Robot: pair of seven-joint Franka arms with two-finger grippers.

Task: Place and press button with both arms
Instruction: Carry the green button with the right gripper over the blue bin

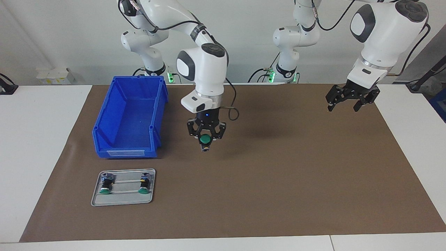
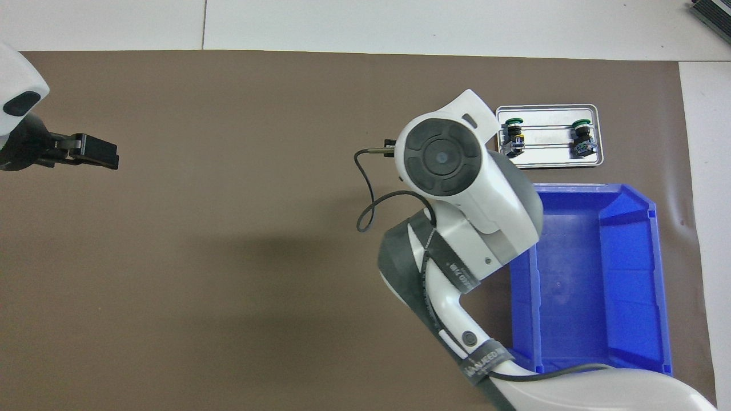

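My right gripper [image 1: 206,136] is shut on a button [image 1: 205,139] with a round green cap and holds it in the air over the brown mat [image 1: 278,174], beside the blue bin. In the overhead view the right arm's wrist hides this gripper and the button. Two more green-capped buttons [image 1: 105,183] [image 1: 144,182] lie on a grey metal tray [image 1: 123,200], which also shows in the overhead view [image 2: 548,162]. My left gripper [image 1: 344,105] hangs open and empty over the mat toward the left arm's end of the table, where the arm waits; it also shows in the overhead view [image 2: 100,153].
An empty blue plastic bin [image 1: 104,118] stands on the mat nearer to the robots than the tray, at the right arm's end; it also shows in the overhead view [image 2: 657,274]. White table [image 1: 35,139] surrounds the mat.
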